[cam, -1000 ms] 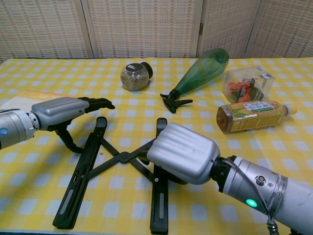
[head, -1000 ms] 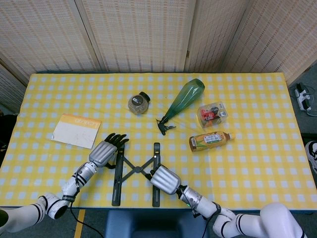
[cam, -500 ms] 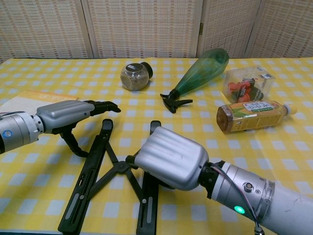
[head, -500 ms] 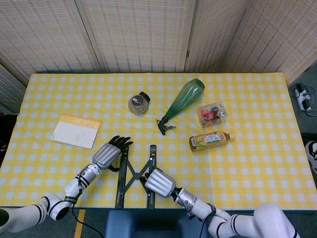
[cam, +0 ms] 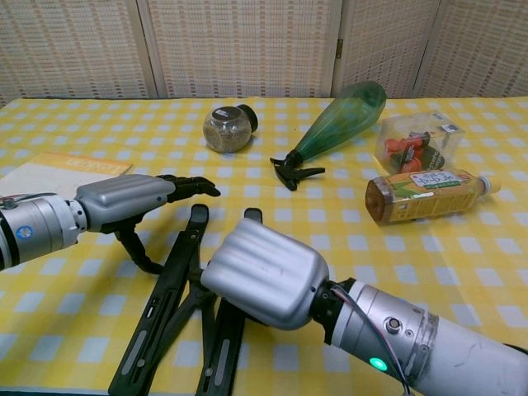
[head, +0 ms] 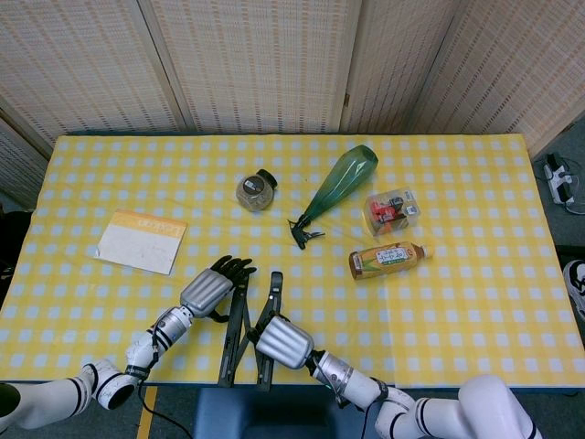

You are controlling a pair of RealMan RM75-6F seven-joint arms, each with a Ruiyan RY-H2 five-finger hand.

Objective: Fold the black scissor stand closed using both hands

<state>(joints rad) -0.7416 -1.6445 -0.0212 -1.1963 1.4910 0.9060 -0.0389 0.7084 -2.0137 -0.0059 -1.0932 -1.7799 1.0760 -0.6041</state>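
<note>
The black scissor stand (head: pixel 239 322) (cam: pixel 169 297) lies near the table's front edge, its two long bars nearly side by side with a narrow gap. My left hand (head: pixel 209 290) (cam: pixel 132 199) rests against the left bar's outer side, dark fingers (cam: pixel 194 187) stretched over its far end and thumb hooked down beside it. My right hand (head: pixel 282 343) (cam: pixel 262 272) presses on the right bar from the right; its silver back hides its fingers and the middle of that bar.
Behind the stand lie a green spray bottle (head: pixel 339 181), a small jar (head: pixel 254 191), a clear box of red items (head: pixel 391 209) and a tea bottle (head: pixel 388 259) on its side. A notepad (head: pixel 141 241) sits at the left on the yellow checked tablecloth (head: pixel 475 302).
Both hands have moved toward each other, the right one leftward most. The stand's bars swung from a wide X to almost parallel and close together.
</note>
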